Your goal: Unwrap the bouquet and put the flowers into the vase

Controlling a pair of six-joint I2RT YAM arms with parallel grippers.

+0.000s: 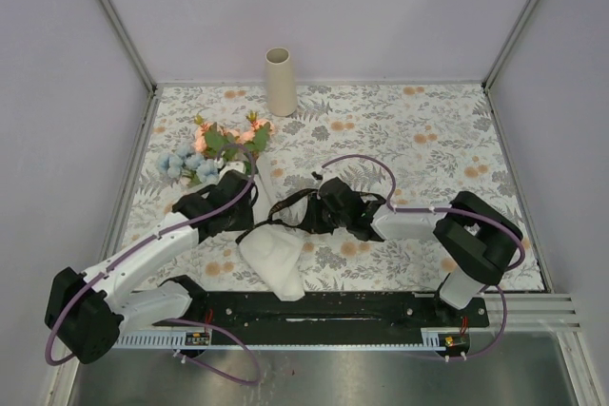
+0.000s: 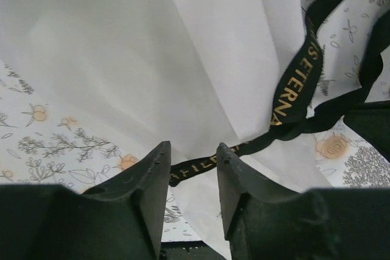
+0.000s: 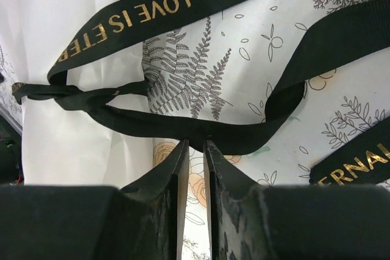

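Note:
The bouquet's peach-pink and pale-blue flowers (image 1: 211,151) lie on the patterned tablecloth at the left, heads pointing away from me. Their white paper wrap (image 1: 276,256) (image 2: 152,59) spreads toward the near edge. A loosened black ribbon (image 1: 290,208) (image 2: 297,86) (image 3: 183,127) with gold lettering trails across it. My left gripper (image 1: 251,222) (image 2: 194,150) stands open just over the paper, a ribbon end lying past its tips. My right gripper (image 1: 308,208) (image 3: 195,143) is nearly closed, its tips slightly apart at a loop of ribbon. The beige vase (image 1: 280,81) stands upright at the back.
Grey enclosure walls with metal posts (image 1: 119,21) box in the table on three sides. The black rail (image 1: 314,309) with the arm bases runs along the near edge. Purple cables (image 1: 366,161) arc over the right arm.

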